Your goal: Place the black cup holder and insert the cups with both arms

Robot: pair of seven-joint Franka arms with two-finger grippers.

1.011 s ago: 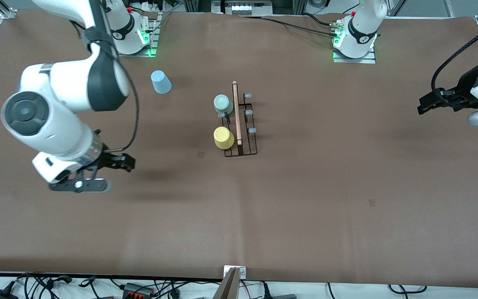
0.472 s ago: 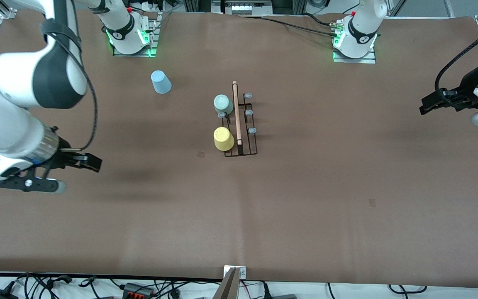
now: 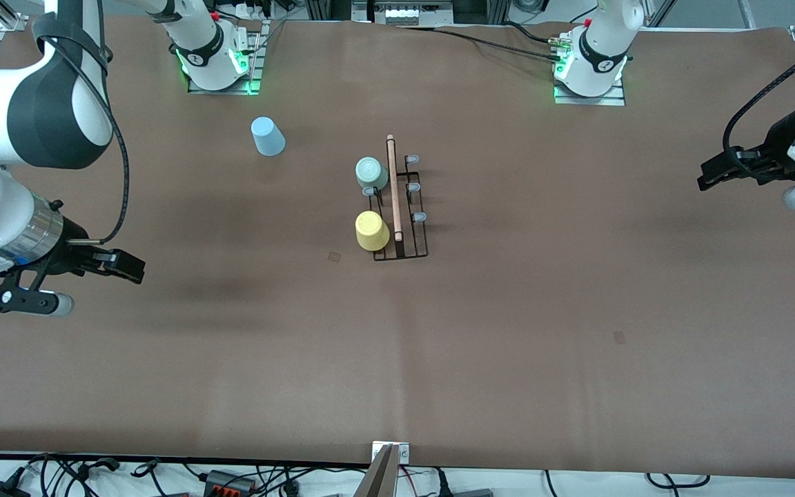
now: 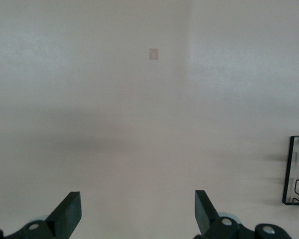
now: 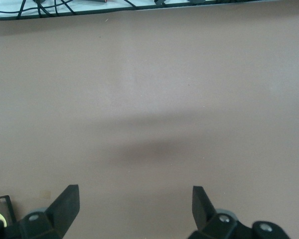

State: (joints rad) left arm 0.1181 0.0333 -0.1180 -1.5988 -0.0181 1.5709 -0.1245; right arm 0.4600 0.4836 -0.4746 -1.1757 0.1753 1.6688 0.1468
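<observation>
Blue cup (image 3: 268, 136), the only one not on the black cup holder (image 3: 401, 207) mid-table, stands upside down by the right arm's base, nearer the empty, wide-open right gripper (image 3: 121, 266) than the equally open left gripper (image 3: 711, 172) waiting at its own end

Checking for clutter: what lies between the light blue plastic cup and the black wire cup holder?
Only bare brown table separates the light blue plastic cup from the black wire cup holder, in the front view.

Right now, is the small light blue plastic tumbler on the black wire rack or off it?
Off it. The light blue plastic tumbler stands alone on the brown table, apart from the black wire rack, toward the right arm's end.
</observation>
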